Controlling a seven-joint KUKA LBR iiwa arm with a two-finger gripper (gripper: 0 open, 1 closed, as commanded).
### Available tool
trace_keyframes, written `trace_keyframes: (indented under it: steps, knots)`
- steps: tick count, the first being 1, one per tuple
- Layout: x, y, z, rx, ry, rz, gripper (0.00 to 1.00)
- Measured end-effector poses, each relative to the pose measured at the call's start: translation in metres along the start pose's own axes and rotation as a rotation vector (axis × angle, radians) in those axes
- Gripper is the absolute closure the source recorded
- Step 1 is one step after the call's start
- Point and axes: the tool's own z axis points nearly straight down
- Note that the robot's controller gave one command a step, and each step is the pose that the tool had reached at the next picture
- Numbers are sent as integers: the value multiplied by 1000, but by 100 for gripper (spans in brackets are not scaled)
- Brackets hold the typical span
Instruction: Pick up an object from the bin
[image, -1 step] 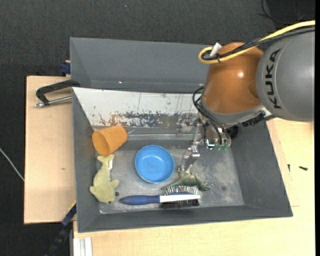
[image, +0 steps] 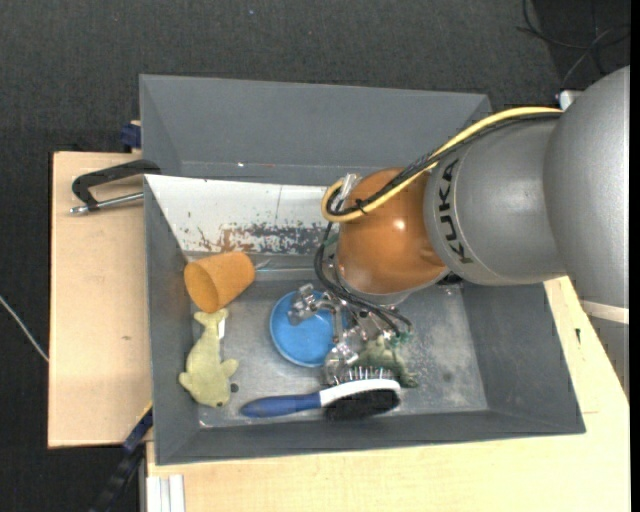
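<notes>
Gripper (image: 352, 338) is low in the grey bin (image: 510, 340), just beside the round blue lid (image: 295, 338) and above the head of the blue-handled brush (image: 335, 402); whether it is open or closed, I cannot tell. I judge this is the reaching step. Next it must choose one thing, close firmly and lift straight up

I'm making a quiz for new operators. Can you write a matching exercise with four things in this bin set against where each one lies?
Things
1. orange cup
2. pale yellow plush toy
3. blue round lid
4. blue-handled brush

Places
A. flat along the wall at the view's bottom
B. middle of the floor
C. left side, toward the back, on its side
D. bottom left corner

Pairs: 1-C, 2-D, 3-B, 4-A
</notes>
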Motion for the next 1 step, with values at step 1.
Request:
trace_keyframes:
  steps: [1]
  knots:
    - [3, -1, -1, -2, 14, 1, 100]
